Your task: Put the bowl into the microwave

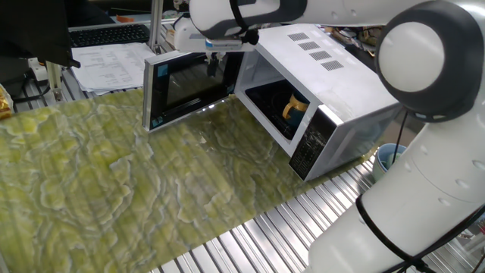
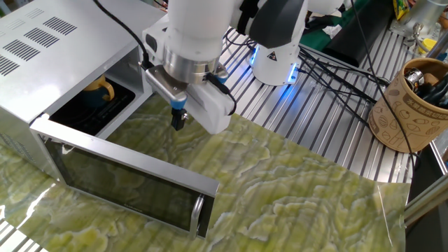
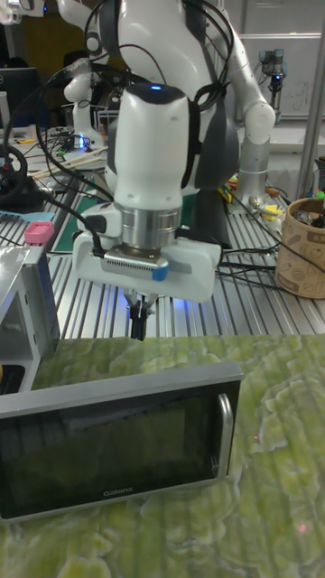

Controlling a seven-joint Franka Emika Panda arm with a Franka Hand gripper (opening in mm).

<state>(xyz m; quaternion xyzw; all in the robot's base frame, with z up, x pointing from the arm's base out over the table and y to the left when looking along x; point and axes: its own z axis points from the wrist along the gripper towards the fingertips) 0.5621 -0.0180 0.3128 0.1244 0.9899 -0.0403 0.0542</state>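
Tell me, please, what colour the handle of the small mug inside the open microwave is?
Yellow-tan, on the dark teal bowl; it shows best in one fixed view.

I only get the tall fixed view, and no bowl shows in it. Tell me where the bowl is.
Observer: The bowl stands inside the microwave, on the cavity floor.
Operator: Report where the gripper is relative to the opening.
Observer: The gripper hangs outside the cavity, just in front of the opening.
Operator: Say whether the door blocks the way in.
Observer: No, the door is swung wide open.
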